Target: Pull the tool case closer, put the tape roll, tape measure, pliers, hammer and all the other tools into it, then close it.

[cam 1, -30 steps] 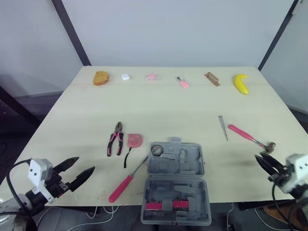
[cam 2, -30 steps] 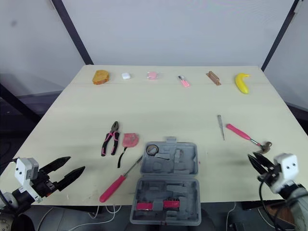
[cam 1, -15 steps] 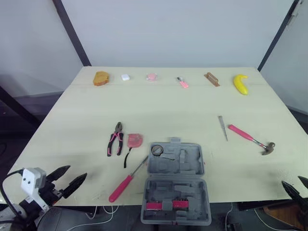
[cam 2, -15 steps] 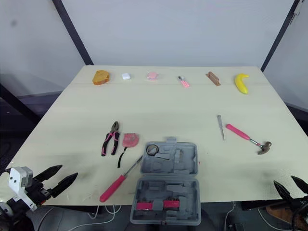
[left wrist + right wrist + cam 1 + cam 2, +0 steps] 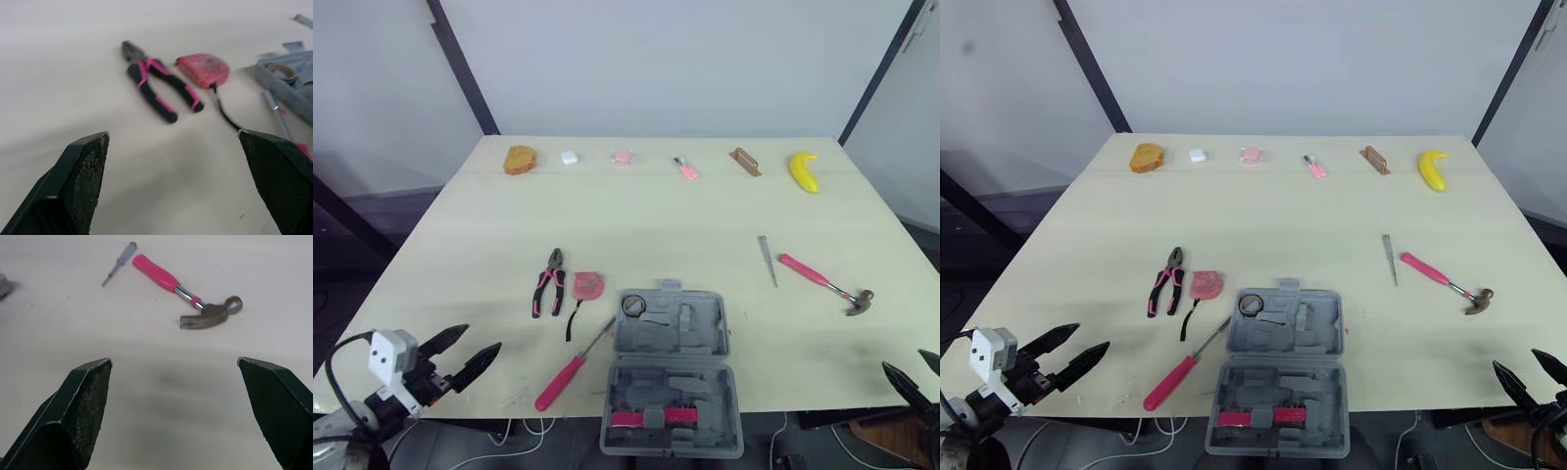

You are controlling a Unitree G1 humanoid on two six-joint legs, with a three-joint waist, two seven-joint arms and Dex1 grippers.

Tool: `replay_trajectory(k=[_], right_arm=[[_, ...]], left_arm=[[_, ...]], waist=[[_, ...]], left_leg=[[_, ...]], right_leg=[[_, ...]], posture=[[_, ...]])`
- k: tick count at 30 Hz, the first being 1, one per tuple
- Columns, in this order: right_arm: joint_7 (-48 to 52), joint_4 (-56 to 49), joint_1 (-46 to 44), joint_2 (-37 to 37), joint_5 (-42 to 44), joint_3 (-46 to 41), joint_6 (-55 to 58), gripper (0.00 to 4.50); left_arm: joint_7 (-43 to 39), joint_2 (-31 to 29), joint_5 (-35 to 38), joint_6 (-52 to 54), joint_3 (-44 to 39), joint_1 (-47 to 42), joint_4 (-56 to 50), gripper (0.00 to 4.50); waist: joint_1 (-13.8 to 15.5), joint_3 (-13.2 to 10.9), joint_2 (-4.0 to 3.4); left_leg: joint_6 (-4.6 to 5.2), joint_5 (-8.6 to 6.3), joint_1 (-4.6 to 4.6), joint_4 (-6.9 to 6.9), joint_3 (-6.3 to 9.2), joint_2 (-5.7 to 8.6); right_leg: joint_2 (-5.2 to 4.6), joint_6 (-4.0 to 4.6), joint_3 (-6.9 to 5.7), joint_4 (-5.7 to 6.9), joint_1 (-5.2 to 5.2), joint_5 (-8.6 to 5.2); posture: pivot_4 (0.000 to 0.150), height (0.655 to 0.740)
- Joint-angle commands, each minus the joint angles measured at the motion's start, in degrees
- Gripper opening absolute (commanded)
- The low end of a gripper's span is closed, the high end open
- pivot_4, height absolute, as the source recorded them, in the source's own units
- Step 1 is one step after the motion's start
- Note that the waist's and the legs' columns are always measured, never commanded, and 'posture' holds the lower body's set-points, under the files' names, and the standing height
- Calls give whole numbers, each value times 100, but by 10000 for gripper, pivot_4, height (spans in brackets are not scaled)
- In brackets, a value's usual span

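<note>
The grey tool case (image 5: 671, 367) lies open at the table's front edge, with the tape roll (image 5: 633, 305) in its far left corner. To its left lie the pink-handled pliers (image 5: 548, 282), the pink tape measure (image 5: 588, 286) and a pink-handled screwdriver (image 5: 570, 370). The hammer (image 5: 824, 283) and a thin grey tool (image 5: 766, 259) lie at the right. My left gripper (image 5: 481, 339) hovers open at the front left, pointing toward the pliers (image 5: 159, 88). My right gripper (image 5: 1516, 360) is open low off the front right corner, with the hammer (image 5: 188, 291) ahead of it.
Along the far edge of the table (image 5: 656, 215) sit a brown bun-like lump (image 5: 518, 159), a white piece (image 5: 569, 157), a pink piece (image 5: 622, 156), a small pink tool (image 5: 684, 167), a brown block (image 5: 744, 161) and a banana (image 5: 804, 169).
My right gripper has opened and moved back from beside the hammer head to just off the table's front right corner. My left gripper dipped and came partly back up. The tools have not moved.
</note>
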State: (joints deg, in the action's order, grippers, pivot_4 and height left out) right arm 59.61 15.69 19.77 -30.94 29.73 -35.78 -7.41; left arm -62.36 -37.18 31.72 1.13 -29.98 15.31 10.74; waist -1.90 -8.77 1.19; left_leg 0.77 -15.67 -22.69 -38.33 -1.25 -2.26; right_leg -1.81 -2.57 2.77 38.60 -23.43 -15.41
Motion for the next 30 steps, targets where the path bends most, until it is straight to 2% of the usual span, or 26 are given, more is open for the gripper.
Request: replay_trajectory(k=[1, 5, 14, 21, 30], right_arm=[[98, -371, 16, -87, 184, 7, 10, 43533], [114, -776, 2, -68, 252, 177, 149, 43533], [-127, -2456, -99, -196, 455, 820, 1003, 43533], [-171, -3447, -319, -426, 628, 1363, 1615, 43533], [-95, -4011, -716, -691, 593, 1855, 1897, 43533]], left_arm=[[-90, -13, 54, 15, 53, 42, -284, 45000], [-56, -3, 32, 27, 133, 46, -427, 45000], [379, 266, -32, 276, 402, 23, -948, 45000], [1696, 911, -340, 833, 988, -132, -1724, 45000], [2967, 1380, -824, 1692, 1817, -383, -2562, 45000]], waist=[[0, 1, -1], [-2, 1, -1], [19, 3, -1], [107, 4, -2], [122, 8, 6]], left_leg=[[0, 0, 0, 0, 0, 0], [0, 0, 1, 0, 0, -1], [0, 0, 0, -2, 6, -2], [0, 0, 1, -7, 7, 3], [0, 0, -1, -11, 14, 9]], right_leg=[[0, 0, 0, 1, 0, 0], [1, 0, 1, 2, 0, 0], [0, -1, -1, 8, 0, 1], [1, -2, 1, 14, 1, 1], [2, -3, 0, 17, 3, 2]], posture=[[1500, 7400], [1500, 7400], [1500, 7400], [1500, 7400], [1500, 7400]])
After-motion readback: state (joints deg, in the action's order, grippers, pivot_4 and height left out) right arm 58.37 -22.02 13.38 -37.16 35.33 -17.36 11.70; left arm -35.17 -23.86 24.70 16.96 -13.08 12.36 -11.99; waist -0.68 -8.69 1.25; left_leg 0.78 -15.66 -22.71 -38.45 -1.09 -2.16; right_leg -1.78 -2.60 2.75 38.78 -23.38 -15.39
